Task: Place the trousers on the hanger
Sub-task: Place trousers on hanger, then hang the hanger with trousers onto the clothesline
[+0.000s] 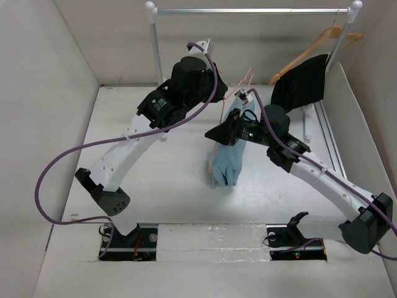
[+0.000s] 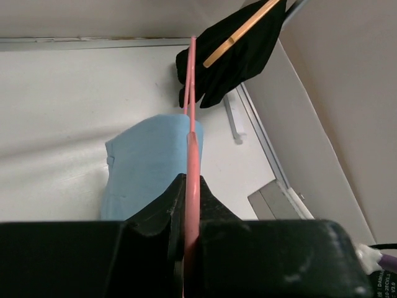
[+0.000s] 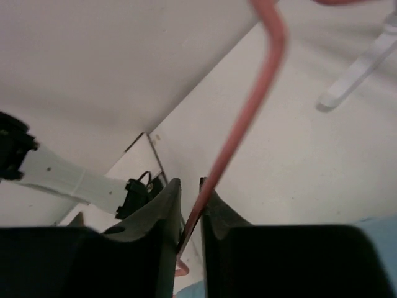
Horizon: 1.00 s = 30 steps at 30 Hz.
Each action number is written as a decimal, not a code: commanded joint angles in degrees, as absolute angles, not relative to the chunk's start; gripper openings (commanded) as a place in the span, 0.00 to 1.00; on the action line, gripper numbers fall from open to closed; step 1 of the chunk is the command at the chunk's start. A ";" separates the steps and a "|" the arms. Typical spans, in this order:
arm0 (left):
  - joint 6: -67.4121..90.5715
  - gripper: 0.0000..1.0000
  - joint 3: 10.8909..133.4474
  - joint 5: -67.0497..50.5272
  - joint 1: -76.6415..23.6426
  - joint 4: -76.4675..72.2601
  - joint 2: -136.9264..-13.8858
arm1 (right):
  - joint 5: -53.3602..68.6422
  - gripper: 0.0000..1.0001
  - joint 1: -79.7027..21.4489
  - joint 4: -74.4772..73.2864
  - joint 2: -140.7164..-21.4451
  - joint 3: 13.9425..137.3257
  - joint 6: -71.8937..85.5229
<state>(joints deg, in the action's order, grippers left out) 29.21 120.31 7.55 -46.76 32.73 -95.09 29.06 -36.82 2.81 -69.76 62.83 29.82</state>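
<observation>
Now L fingers (image 2: 155,214), R fingers (image 3: 158,211) on pink hanger (image 2: 192,124), trousers (image 2: 146,161) below.

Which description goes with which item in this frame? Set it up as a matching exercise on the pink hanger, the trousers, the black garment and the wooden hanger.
Things:
1. pink hanger
2. trousers
3. black garment
4. wooden hanger

Descriptions:
A. hangs at the right end of the rail
B. light blue, below the pink hanger
C. clamped by the left gripper and the right gripper
D. draped on the wooden hanger

Pairs: 1-C, 2-B, 3-D, 4-A
</observation>
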 commanded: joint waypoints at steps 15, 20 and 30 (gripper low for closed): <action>25.23 0.99 119.79 9.93 -43.15 19.42 -83.85 | 35.42 0.00 -25.14 18.10 -77.17 78.64 43.50; 24.78 0.99 116.20 12.48 -43.15 18.37 -78.94 | 36.91 0.00 -21.19 21.79 -87.68 88.40 46.49; 30.93 0.99 95.29 12.39 -43.15 19.86 -69.36 | 36.22 0.00 -10.38 23.39 -102.56 108.80 54.67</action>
<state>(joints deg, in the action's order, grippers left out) 28.60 99.90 12.25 -43.29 19.40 -69.36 36.47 -12.49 14.20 -104.42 100.14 53.89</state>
